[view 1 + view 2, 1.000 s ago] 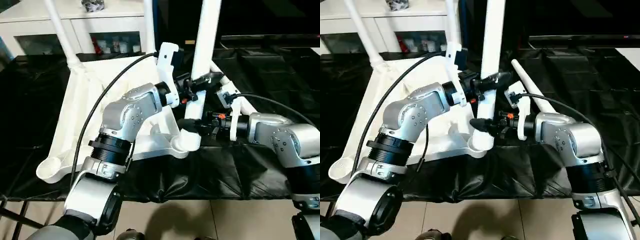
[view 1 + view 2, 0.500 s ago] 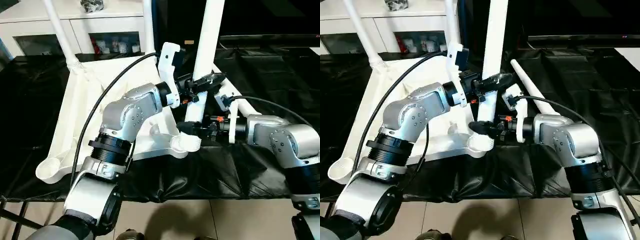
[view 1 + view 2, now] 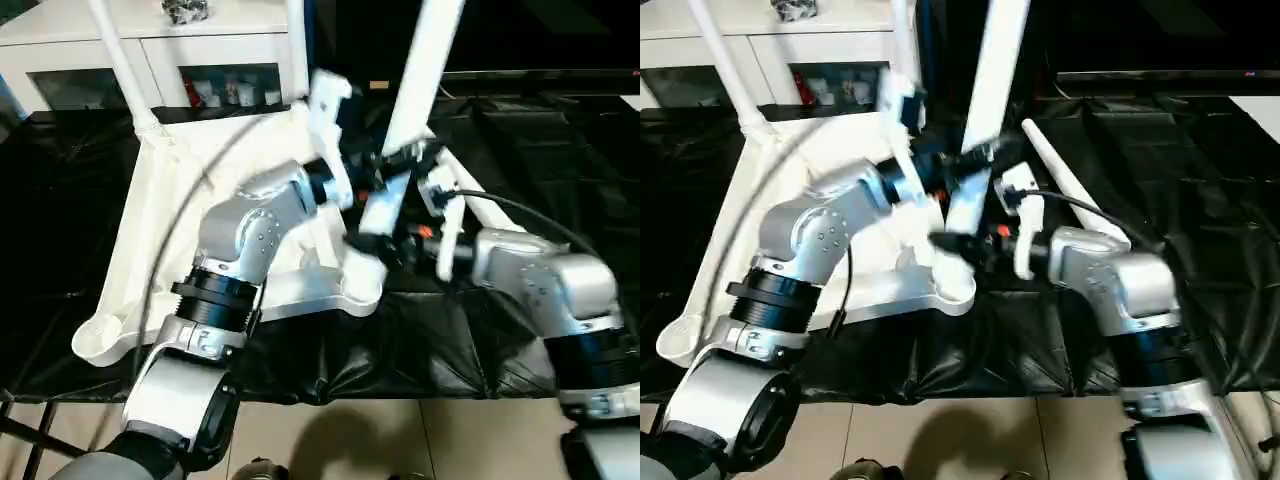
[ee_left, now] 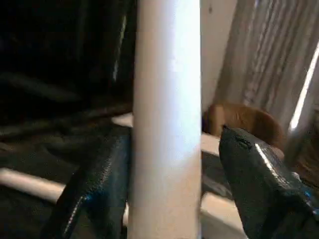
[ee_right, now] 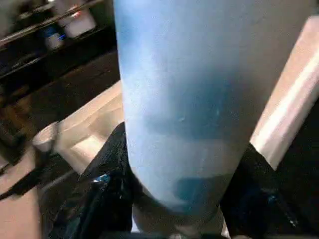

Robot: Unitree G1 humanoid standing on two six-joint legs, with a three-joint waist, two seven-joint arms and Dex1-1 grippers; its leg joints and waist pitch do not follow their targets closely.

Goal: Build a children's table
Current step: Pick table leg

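Here, at far left, the white plastic rectangular tabletop (image 3: pixel 150 250) lay upside down on the black-draped desk (image 3: pixel 480 340), its round corner socket (image 3: pixel 95 335) nearest the camera, and a slim white tubular leg (image 3: pixel 120 60) stood up from its far corner. Behind it stood a white cabinet with glass doors (image 3: pixel 150 60). Further right, a thick, smooth white tube leg (image 3: pixel 405 120) leaned over the tabletop's near right corner. The left gripper (image 3: pixel 392 165) sat on its middle; the wrist view alone showed one black finger (image 4: pixel 102 184) against the tube and the other (image 4: pixel 259 184) clear of it, jaws apart. Lower, the right gripper (image 3: pixel 375 243) was closed on the tube's flared end, black fingers (image 5: pixel 99 194) hugging both sides. Rightmost, another white tube (image 3: pixel 1065 185) lay flat on the wrinkled cloth.
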